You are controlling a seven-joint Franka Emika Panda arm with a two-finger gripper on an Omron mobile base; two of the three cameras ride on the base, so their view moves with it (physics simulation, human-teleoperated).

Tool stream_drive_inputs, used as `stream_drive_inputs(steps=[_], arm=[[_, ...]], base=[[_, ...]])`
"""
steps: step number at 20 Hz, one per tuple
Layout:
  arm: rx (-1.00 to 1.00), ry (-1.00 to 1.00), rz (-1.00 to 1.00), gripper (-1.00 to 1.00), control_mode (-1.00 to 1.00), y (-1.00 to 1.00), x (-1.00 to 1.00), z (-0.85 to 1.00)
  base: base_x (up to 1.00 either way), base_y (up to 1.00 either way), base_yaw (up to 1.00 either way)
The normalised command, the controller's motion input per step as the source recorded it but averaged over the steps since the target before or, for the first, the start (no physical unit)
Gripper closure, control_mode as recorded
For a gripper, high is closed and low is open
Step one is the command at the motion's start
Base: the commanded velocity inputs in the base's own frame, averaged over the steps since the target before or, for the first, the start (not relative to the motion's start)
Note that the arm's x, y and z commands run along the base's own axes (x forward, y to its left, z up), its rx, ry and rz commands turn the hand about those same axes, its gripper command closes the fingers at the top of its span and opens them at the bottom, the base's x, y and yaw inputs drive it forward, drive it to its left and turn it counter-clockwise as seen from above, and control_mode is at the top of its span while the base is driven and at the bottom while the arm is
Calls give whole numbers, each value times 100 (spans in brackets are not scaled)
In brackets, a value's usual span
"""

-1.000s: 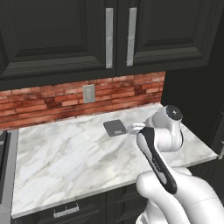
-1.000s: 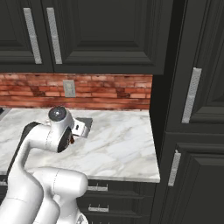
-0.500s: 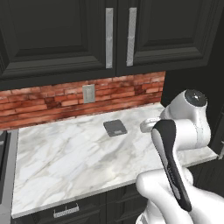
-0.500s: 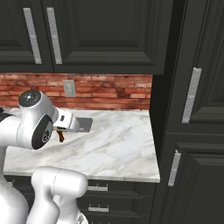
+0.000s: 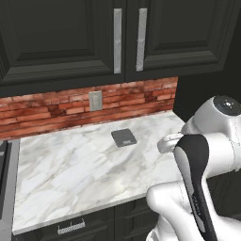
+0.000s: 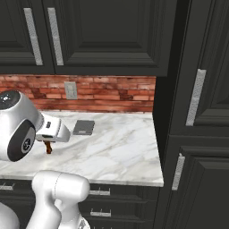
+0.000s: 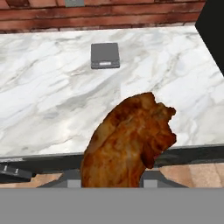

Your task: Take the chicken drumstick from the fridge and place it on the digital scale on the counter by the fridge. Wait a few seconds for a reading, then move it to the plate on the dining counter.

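The reddish-brown chicken drumstick (image 7: 127, 144) sits close to the camera in the hand view, between the fingertips. From the right base view it hangs as a small brown piece (image 6: 48, 148) under my gripper (image 6: 48, 142), which is shut on it above the front part of the marble counter (image 6: 120, 152). The digital scale (image 7: 105, 55), a thin dark-grey square, lies bare near the brick backsplash, well beyond the drumstick. It also lies at mid-counter (image 5: 123, 137) in the left base view and right of my hand (image 6: 83, 127) in the right base view.
Black upper cabinets (image 5: 117, 42) hang over the counter. A wall outlet (image 5: 95, 100) sits in the brick backsplash. Tall black fronts with long handles (image 6: 195, 103) stand at the counter's right end. My own arm (image 5: 202, 164) blocks the right side of the left base view.
The arm has swung back from the scale toward the counter's front edge, carrying the drumstick with it. The scale has stayed in place and the grip is unchanged.
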Motion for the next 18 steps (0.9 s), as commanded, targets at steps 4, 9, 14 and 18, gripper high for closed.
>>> stream_drive_inputs(steps=[4, 9, 14, 18], arm=[[5, -5, 6, 100, -100, 0, -66, 11], [1, -3, 3, 100, -100, 0, -38, 6], [0, 0, 0, 100, -100, 0, 0, 0], [0, 0, 0, 100, -100, -1, -3, 0]], base=[[0, 0, 0], [0, 0, 0], [0, 0, 0], [0, 0, 0]])
